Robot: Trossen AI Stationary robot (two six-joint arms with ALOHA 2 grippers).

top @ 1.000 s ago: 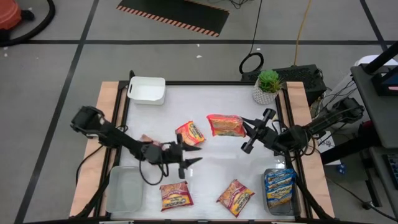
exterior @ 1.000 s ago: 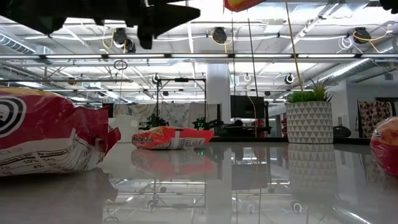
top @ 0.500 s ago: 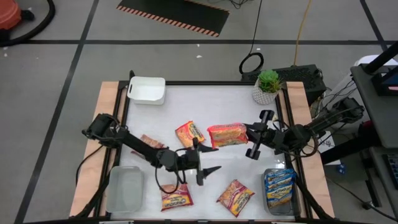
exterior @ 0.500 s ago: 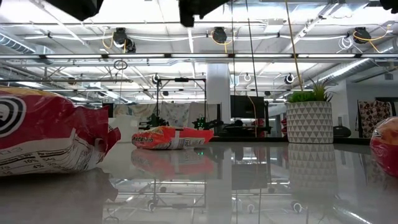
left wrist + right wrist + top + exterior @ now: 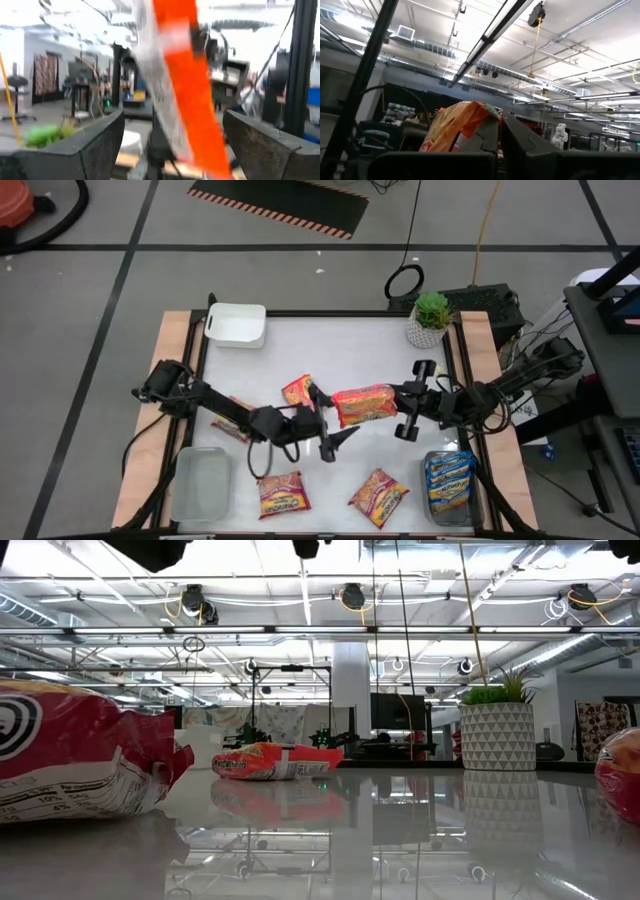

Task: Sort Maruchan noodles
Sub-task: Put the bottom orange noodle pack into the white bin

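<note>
My right gripper (image 5: pixel 399 395) is shut on an orange-red Maruchan noodle packet (image 5: pixel 362 402) held in the air over the table's middle. My left gripper (image 5: pixel 330 418) is open at that packet's left end. In the left wrist view its two fingers (image 5: pixel 95 145) stand on either side of the packet (image 5: pixel 185 100) without touching it. Another orange-red packet (image 5: pixel 300 390) lies flat on the table, partly under the left gripper. A dark red packet (image 5: pixel 236 412) lies under the left arm. Two more packets (image 5: pixel 283 493) (image 5: pixel 378 495) lie near the front edge. My right gripper pinches the packet's right-hand end (image 5: pixel 482 125) between its two fingers. The fingers come from the table's right, slanting a little upward. The packet is lifted clear of the table and sticks out toward the left gripper, seen nearly edge-on in the left wrist view.
A clear bin (image 5: pixel 448 480) at the front right holds blue packets. Another clear bin (image 5: pixel 200 485) stands at the front left and a white bin (image 5: pixel 237 325) at the back left. A potted plant (image 5: pixel 430 318) stands at the back right.
My left gripper has risen and moved toward the table's right, up to the held packet, and has opened wider. My right gripper has rolled in place, swinging the packet a little toward the near edge.
</note>
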